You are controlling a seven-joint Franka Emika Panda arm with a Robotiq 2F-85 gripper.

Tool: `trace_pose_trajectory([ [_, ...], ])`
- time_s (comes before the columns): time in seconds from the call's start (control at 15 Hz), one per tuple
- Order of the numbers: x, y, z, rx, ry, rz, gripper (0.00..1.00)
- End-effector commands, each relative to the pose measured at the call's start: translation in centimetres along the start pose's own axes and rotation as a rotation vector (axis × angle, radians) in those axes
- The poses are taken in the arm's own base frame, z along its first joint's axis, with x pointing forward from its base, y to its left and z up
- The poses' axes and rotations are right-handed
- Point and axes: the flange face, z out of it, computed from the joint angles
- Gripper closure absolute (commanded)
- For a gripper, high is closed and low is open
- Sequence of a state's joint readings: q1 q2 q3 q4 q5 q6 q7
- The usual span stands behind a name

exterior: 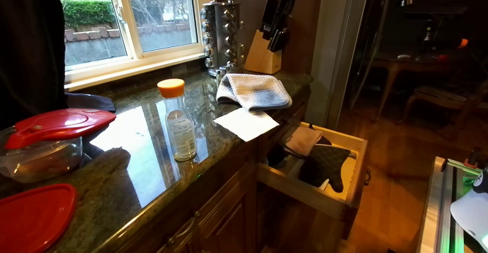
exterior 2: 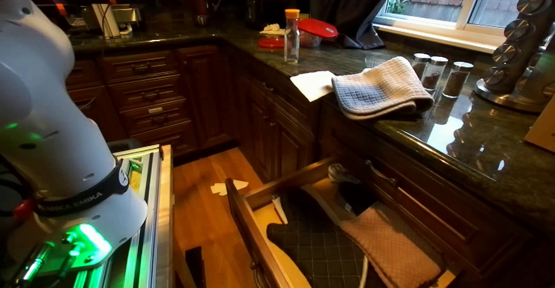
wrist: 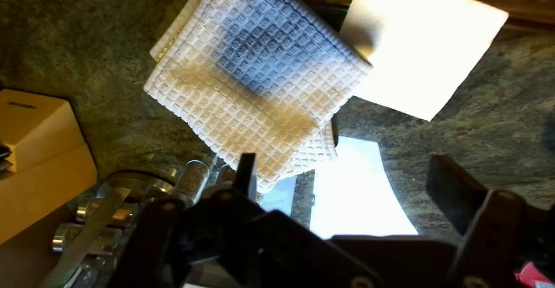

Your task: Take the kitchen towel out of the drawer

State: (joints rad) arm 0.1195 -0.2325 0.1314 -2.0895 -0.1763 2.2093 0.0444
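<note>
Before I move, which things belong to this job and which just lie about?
Job:
white-grey waffle-textured cloth towel, on dark stone counter
open pale-wood drawer
black open gripper

Lying about:
flat white paper sheet
clear orange-capped bottle
dark quilted mitt

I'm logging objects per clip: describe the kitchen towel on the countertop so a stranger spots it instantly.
Find the dark stone countertop above the open drawer. Near its edge, overlapping a white paper sheet, lies the folded, pale kitchen towel; unlike that flat sheet, it is waffle-textured.

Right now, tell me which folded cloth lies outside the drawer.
The whitish waffle-textured kitchen towel, on the counter; the pinkish cloth lies inside the drawer.
</note>
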Motion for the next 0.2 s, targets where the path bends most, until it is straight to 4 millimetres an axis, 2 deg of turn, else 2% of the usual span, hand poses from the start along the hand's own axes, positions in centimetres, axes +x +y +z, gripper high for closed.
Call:
trace_pose_trajectory([
  [0.0, 0.02, 0.07, -0.14, 0.005, 0.0, 0.0, 0.0],
  [0.13, 0.01, 0.16, 0.08, 0.007, -0.005, 0.0, 0.0],
])
